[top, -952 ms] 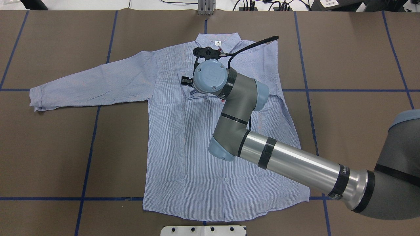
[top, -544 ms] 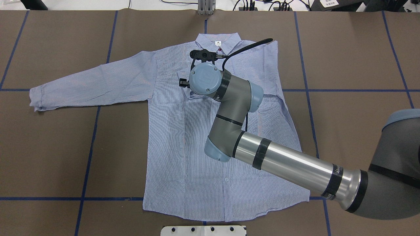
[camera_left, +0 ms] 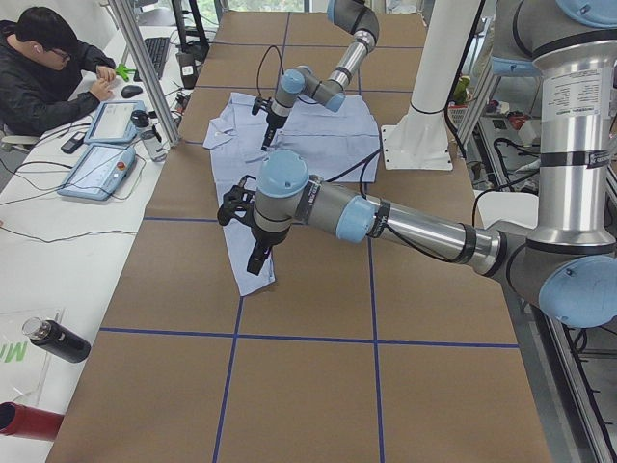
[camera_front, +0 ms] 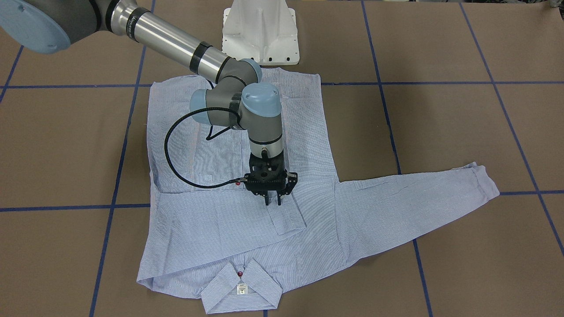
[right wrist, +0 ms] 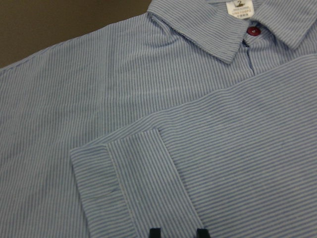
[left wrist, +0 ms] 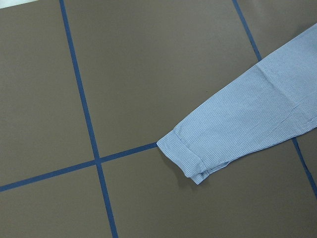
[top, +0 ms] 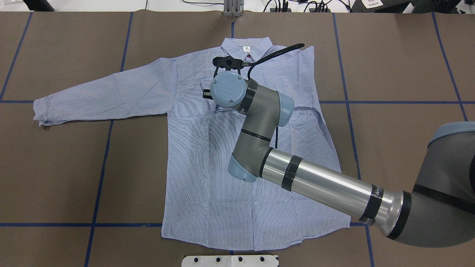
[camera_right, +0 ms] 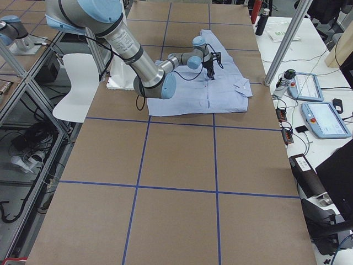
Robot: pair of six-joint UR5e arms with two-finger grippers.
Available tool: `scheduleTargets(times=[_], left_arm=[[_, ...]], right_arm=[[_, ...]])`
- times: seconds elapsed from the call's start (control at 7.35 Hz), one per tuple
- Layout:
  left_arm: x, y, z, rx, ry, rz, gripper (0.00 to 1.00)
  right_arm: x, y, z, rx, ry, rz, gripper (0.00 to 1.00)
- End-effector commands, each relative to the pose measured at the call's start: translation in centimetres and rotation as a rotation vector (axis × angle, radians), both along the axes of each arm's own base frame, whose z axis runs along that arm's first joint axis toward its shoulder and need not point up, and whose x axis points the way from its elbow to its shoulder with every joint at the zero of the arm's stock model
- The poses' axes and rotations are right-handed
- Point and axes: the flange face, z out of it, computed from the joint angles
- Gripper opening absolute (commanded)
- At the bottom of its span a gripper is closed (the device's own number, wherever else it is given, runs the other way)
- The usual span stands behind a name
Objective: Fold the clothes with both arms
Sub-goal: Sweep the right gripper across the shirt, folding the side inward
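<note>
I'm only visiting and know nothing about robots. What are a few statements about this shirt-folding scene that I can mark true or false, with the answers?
1. One sleeve of the shirt lies folded across its chest. True.
2. The other sleeve is folded in too. False: it lies stretched out flat on the table.
3. The right gripper is over the folded sleeve, near its cuff. True.
4. The collar button is white. False: it is dark red.
</note>
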Motion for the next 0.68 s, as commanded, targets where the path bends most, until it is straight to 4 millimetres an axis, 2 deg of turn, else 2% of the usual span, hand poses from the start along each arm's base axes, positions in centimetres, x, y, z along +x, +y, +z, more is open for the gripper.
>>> scheduleTargets(times=[0.0,0.54], left_arm=[[0.0,0.0,0.0,0.0,0.0,0.0,1.0],[0.0,0.0,0.1,-0.002,0.0,0.0,1.0]], right_arm=[[0.1,-0.1,-0.5,0.002,-0.006,0.002,0.0],[0.2,0.0,-5.7,0.025,-0.058,0.006,0.0]])
